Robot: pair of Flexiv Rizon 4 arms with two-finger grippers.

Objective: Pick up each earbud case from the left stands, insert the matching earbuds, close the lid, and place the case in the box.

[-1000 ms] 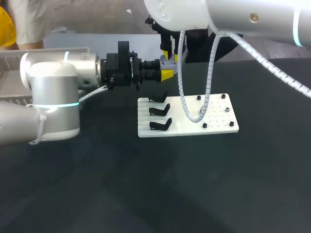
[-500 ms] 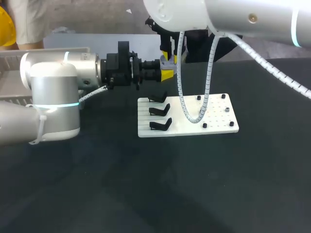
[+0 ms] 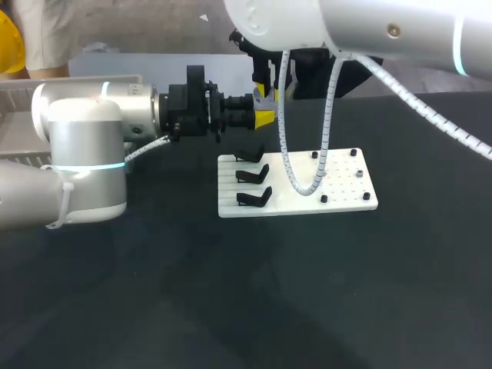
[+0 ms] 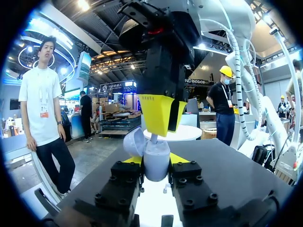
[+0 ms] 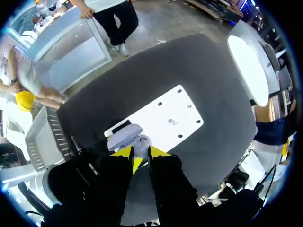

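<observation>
Cable loop (image 3: 306, 187) hangs across white board (image 3: 350, 198) — 3 stands (image 3: 254, 175).

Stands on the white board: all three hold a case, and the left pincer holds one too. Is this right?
Not quite: all three stands on the white board are empty, as the head view shows. The left pincer does hold a case.

Even light w/ faint shadows on table (image 3: 231, 307)
</observation>
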